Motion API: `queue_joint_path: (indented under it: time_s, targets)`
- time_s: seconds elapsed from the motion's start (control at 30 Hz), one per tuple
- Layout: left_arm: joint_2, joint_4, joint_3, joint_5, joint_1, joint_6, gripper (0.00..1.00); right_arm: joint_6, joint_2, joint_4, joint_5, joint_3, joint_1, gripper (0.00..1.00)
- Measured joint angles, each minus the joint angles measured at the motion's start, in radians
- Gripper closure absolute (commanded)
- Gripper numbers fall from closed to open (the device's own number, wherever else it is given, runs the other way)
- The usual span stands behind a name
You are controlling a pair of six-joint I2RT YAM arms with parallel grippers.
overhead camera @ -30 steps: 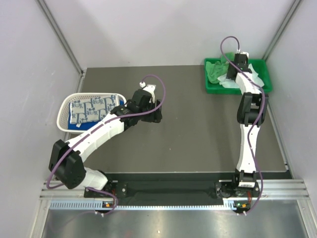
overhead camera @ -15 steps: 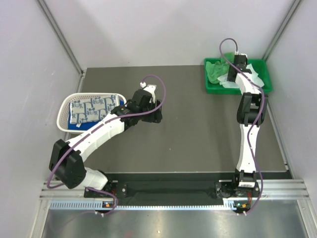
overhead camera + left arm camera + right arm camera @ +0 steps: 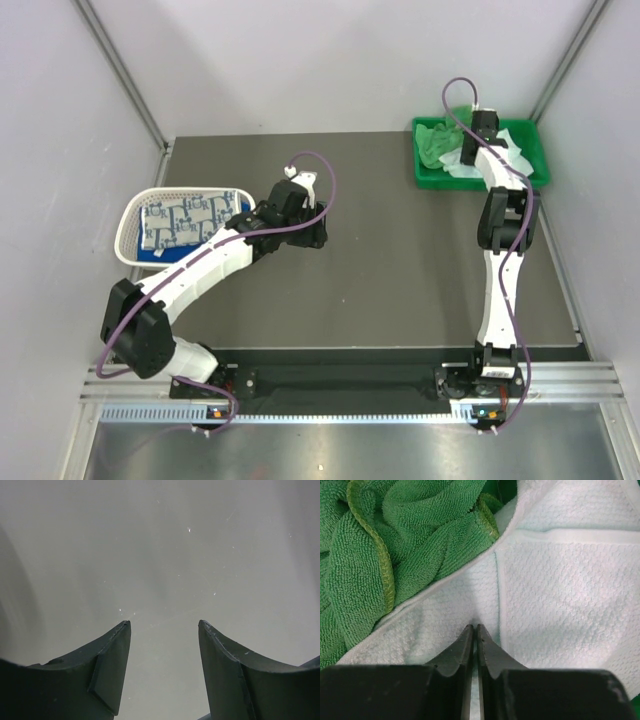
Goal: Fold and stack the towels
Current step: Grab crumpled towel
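While the left gripper [image 3: 164, 624] stands open and empty, we see the right gripper [image 3: 475, 627] pinching one white towel [image 3: 560, 590] beside one green towel [image 3: 410, 540].

Overhead down onto table [image 3: 400, 260], 2 wrist views close, right shares towels [image 3: 555, 580]

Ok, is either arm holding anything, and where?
The right gripper, jaws shut, pinches the pale towel beside its hemmed seam, in the green tray; the left gripper, jaws open, holds nothing.

Dark table [image 3: 400, 290], white basket [image 3: 127, 232] left, green tray [image 3: 470, 183] far right
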Motion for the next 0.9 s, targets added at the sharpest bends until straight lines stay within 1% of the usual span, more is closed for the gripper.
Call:
queue_joint_path:
  time_s: [0.07,0.23,0.33,0.47,0.53,0.57,0.6,0.63,0.77,0.83,0.9]
  targets:
    - [0.000,0.000,0.000,0.000,0.000,0.000,0.39,0.001,0.000,0.000,-0.001,0.000,0.000,1.00]
    - [0.000,0.000,0.000,0.000,0.000,0.000,0.41,0.013,-0.003,0.013,0.002,-0.013,-0.002,1.00]
    - [0.000,0.000,0.000,0.000,0.000,0.000,0.41,0.025,-0.034,0.059,0.009,-0.072,-0.003,1.00]
    - [0.000,0.000,0.001,0.000,0.000,0.000,0.42,0.032,-0.075,0.074,0.028,-0.120,-0.003,1.00]
    - [0.000,0.000,0.001,0.000,0.000,0.000,0.42,0.034,-0.093,0.078,0.047,-0.122,-0.005,0.87]
    - [0.000,0.000,0.001,0.000,0.000,0.000,0.42,0.036,-0.104,0.078,0.055,-0.122,-0.005,0.74]
    - [0.000,0.000,0.001,0.000,0.000,0.000,0.42,0.036,-0.115,0.079,0.063,-0.122,-0.005,0.70]
    - [0.000,0.000,0.001,0.000,0.000,0.000,0.42,0.029,-0.126,0.078,0.072,-0.122,-0.005,0.64]
    - [0.000,0.000,0.001,0.000,0.000,0.000,0.42,0.007,-0.155,0.079,0.101,-0.122,-0.005,0.50]
    - [0.000,0.000,0.001,0.000,0.000,0.001,0.42,-0.009,-0.157,0.076,0.107,-0.121,-0.005,0.48]
    - [0.000,0.000,0.001,0.001,0.000,0.001,0.42,-0.027,-0.156,0.059,0.110,-0.121,-0.008,0.49]
